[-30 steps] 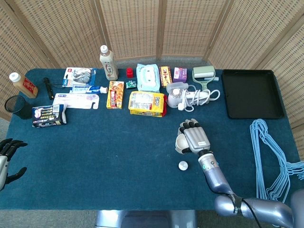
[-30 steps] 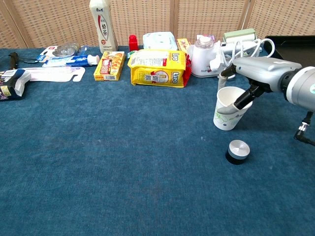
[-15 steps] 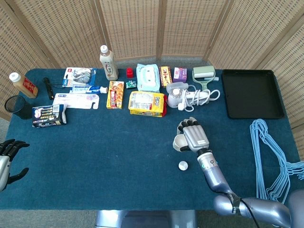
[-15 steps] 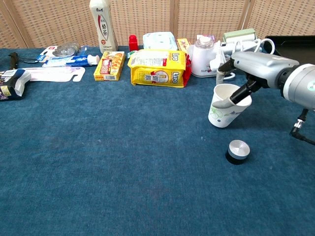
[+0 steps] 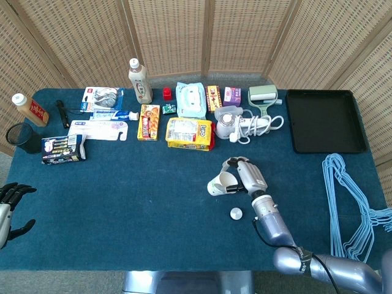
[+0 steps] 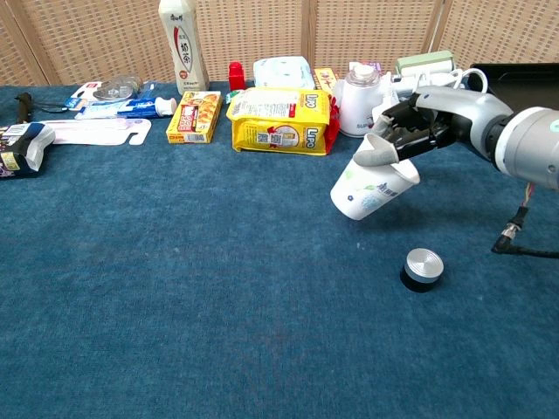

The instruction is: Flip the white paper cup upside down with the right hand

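Here, the right hand (image 6: 417, 131) is gripping the white paper cup (image 6: 374, 188) at its rim, with a thumb-like finger and the other fingers pressing on the outside wall. The cup is lifted off the blue table (image 6: 175, 288) and is tilting steeply, its base pointing down toward the left and its open mouth facing up toward the hand. In the head view the same right hand (image 5: 248, 176) is reaching in from the lower right on its silver arm, with the cup (image 5: 218, 185) sticking out to the left of the fingers.

Just below the cup, a small round metal lid (image 6: 422, 268) with a dark side is lying flat on the cloth, apart from the cup. Behind the hand, a white appliance with a coiled cord (image 6: 362, 101) is standing near a yellow snack bag (image 6: 279, 120). A small yellow-and-red box (image 6: 195, 116) is lying to the left of the bag, and a tall white bottle (image 6: 182, 45) is standing upright behind it.

At the far right of the table, a black tray (image 5: 323, 120) is lying flat, and a bundle of light blue hangers (image 5: 349, 202) is resting in front of it.

The left hand (image 5: 12, 202) is showing at the lower left edge of the head view, away from all objects, with its dark fingers spread and holding nothing.
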Robot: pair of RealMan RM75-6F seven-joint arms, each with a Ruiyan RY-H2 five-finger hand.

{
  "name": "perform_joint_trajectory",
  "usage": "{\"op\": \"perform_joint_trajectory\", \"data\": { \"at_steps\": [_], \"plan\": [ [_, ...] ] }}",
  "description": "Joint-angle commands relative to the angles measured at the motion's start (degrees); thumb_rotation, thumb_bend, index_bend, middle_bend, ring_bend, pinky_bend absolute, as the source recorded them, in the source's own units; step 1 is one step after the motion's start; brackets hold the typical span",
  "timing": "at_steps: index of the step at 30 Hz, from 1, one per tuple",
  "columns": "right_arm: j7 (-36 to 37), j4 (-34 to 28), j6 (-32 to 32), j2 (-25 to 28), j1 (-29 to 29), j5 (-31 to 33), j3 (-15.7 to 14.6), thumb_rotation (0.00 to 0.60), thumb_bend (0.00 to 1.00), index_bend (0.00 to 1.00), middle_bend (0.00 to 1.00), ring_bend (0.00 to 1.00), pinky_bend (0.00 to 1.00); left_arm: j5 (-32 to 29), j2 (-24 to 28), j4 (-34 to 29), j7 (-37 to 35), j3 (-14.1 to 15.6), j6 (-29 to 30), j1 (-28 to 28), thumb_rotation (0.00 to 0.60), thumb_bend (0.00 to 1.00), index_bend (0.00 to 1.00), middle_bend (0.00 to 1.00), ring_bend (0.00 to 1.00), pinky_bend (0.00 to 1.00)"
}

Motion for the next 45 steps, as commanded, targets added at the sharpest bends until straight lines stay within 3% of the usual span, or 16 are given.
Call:
{"op": "perform_joint_trajectory", "data": {
  "at_steps": [1, 8, 11, 16, 23, 26, 34, 45],
  "plan": [
    [2.79, 0.98, -0.98, -0.66, -0.97, -0.48, 0.02, 0.439, 0.24, 0.53, 0.32, 0.20, 0.07, 0.19, 0.22, -0.34, 0.34, 0.15, 0.21, 0.18, 0.600, 0.18, 0.28, 0.28, 0.17, 0.18],
    [1.84, 4.14, -0.58, -0.60, -1.56, -4.32, -3.03, 0.437, 0.24, 0.42, 0.30, 0.17, 0.01, 1.32, 0.70, -1.96, 1.70, 0.00, 0.86, 0.07, 0.600, 0.18, 0.28, 0.28, 0.17, 0.18],
    [1.41, 4.20, -0.22, 0.13, -1.90, -3.93, -3.27, 0.438, 0.24, 0.34, 0.27, 0.16, 0.00, 1.86, 0.56, -2.50, 2.30, 0.09, 0.71, -0.13, 0.600, 0.18, 0.28, 0.28, 0.17, 0.18],
    [-1.03, 4.52, 1.33, 1.49, -2.28, -4.87, -4.31, 0.439, 0.25, 0.29, 0.24, 0.14, 0.00, 2.25, 0.39, -3.00, 2.78, 0.08, 0.51, -0.38, 0.600, 0.18, 0.28, 0.28, 0.17, 0.18],
    [-4.50, 2.18, 2.98, 4.69, -2.24, -10.14, -5.91, 0.438, 0.25, 0.37, 0.23, 0.13, 0.00, 2.73, 0.45, -3.21, 2.96, 0.02, 0.88, -0.38, 0.600, 0.18, 0.28, 0.28, 0.17, 0.18],
    [-8.10, 1.82, 2.33, 5.36, -1.20, -13.68, -7.99, 0.438, 0.26, 0.39, 0.23, 0.13, 0.00, 2.72, 0.37, -3.10, 2.85, 0.20, 0.80, -0.29, 0.600, 0.18, 0.28, 0.28, 0.17, 0.18],
    [-14.34, 2.56, 0.50, 4.08, 0.92, -15.30, -10.42, 0.440, 0.26, 0.36, 0.22, 0.10, 0.00, 2.29, 0.50, -2.65, 2.50, 0.14, 0.76, -0.21, 0.600, 0.18, 0.28, 0.28, 0.17, 0.18],
    [-19.95, 5.12, 1.51, 2.09, 2.71, -17.70, -11.24, 0.439, 0.26, 0.33, 0.19, 0.09, 0.00, 1.61, 0.36, -1.38, 1.15, 0.21, 0.75, 0.10, 0.600, 0.18, 0.28, 0.28, 0.17, 0.18]
  ]
}}
